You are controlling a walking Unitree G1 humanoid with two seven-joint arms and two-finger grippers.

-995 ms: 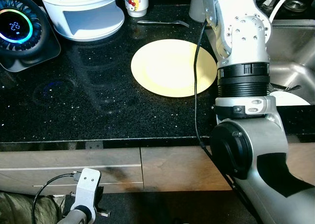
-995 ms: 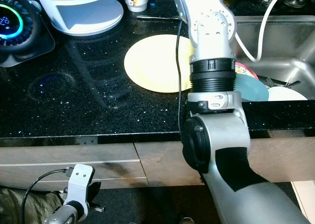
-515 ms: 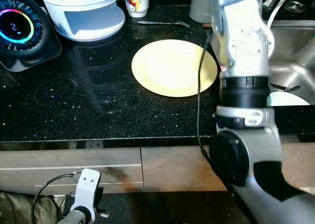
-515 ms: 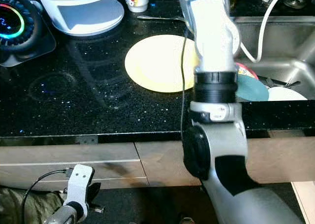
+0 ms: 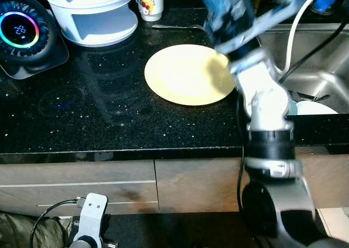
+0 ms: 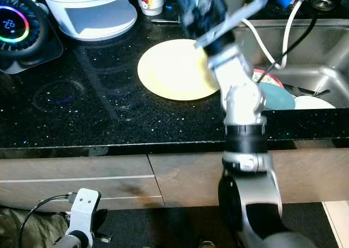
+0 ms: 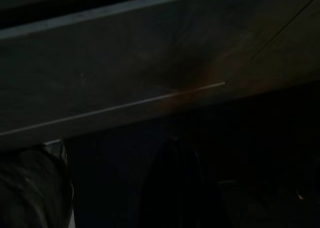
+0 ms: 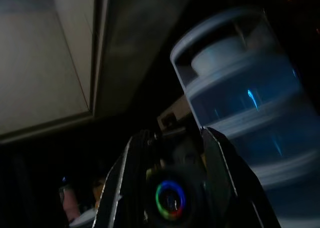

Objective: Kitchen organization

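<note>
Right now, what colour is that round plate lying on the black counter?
Pale yellow, plain with no pattern. The plate shows best in the left eye view.

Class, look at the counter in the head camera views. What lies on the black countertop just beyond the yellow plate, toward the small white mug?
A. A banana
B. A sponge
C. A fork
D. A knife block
C. A thin metal fork lies flat on the black countertop between the yellow plate and the small white mug.
</note>
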